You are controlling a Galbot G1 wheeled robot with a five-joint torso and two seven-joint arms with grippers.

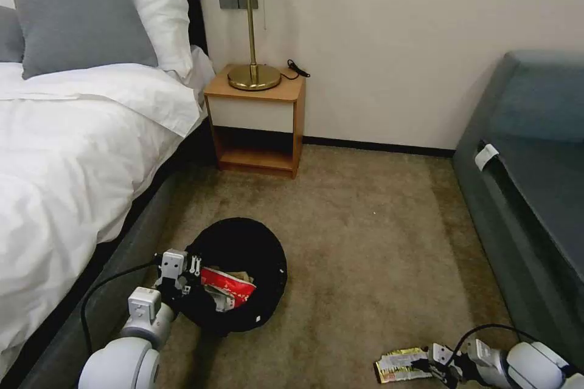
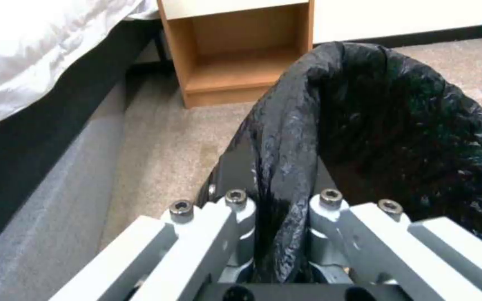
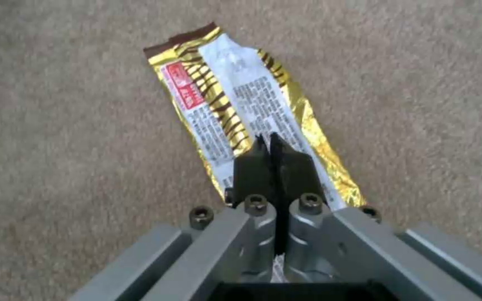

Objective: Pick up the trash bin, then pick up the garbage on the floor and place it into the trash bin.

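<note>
Snack wrapper: small print, red label, unreadable.

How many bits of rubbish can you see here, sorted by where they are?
In the trash bin: 2, a red-and-white packet and brown paper
On the carpet: 1, a gold wrapper under the right gripper
Total: 3

Both arms white, rounded glossy shells. Left arm has a boxy white wrist block and a black cable looping off its left side. Right arm has a black cable arching over the wrist. Left gripper: pale grey flat linkage bars, four dark socket-head screws. Right gripper: same grey bars and screws, black pointed fingertips.
</note>
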